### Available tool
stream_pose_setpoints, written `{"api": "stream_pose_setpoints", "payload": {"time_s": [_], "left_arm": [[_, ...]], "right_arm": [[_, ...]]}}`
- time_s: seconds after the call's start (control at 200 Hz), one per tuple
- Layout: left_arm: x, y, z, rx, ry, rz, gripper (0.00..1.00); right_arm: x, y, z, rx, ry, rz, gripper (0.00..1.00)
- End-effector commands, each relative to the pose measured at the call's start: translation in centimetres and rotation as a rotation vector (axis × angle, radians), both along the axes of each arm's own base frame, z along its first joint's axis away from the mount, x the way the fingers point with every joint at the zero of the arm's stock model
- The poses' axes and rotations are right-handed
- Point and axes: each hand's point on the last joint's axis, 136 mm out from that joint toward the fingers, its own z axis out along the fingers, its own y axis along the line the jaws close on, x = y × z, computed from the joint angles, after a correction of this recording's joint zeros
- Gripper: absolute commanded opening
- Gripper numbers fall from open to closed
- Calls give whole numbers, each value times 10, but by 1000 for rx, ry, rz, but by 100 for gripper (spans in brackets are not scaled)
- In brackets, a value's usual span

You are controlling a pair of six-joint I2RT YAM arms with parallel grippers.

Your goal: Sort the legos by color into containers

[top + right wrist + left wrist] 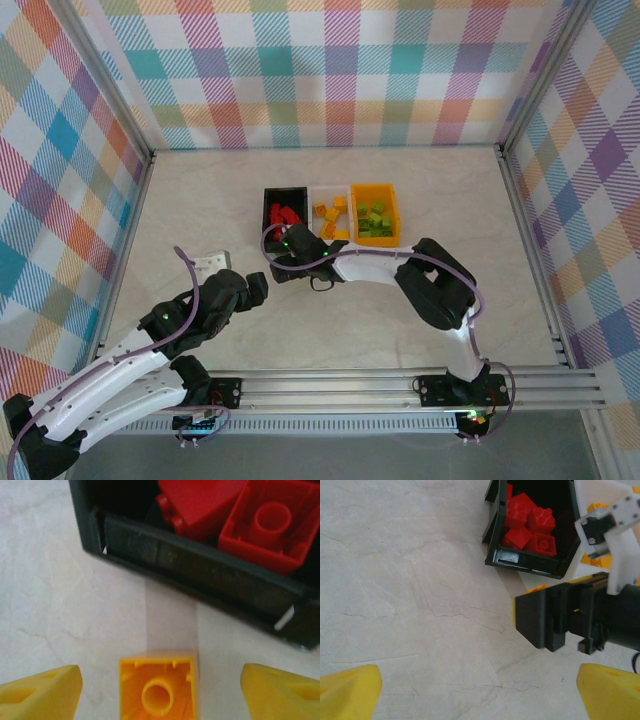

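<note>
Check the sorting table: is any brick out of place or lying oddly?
One yellow-orange brick lies on the table just outside the black bin, hollow side up, between the open fingers of the right gripper, rather than in the white bin.

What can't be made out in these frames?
- Top view: the right end effector covers the near wall of the black bin and the table before it.
- Right wrist view: the yellow-orange brick is cut off by the bottom edge; length unknown.
- Top view: green legos in the orange bin are too small to count.
</note>
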Motion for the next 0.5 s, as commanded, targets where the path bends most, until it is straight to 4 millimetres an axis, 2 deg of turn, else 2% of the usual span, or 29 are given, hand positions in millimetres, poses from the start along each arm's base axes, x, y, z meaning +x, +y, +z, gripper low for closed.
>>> {"api": "stream_pose_setpoints", "payload": {"time_s": [0.0,0.08,0.12,0.185,0.255,0.34,0.395,0.495], "left_arm": [[-1,8,-7,31,8,25,100],[-1,8,-9,32,11,25,100],[-1,8,-10,32,12,25,100],[-1,8,-9,30,11,24,100],[-1,8,-9,26,10,25,100],[0,6,-8,21,7,23,100],[0,6,-7,19,6,23,100],[1,4,-6,18,3,18,100]], "right_arm": [[6,-2,-11,-85,-14,-13,78],[7,-2,-13,-91,-12,-12,71],[7,-1,-12,-87,-12,-13,63],[6,-2,-7,-71,-19,-15,51],[4,-3,4,-40,-37,-13,42],[0,-8,22,-2,-53,-22,36],[-2,-15,41,26,-80,-34,35],[-2,-40,75,51,-141,-73,34]]}}
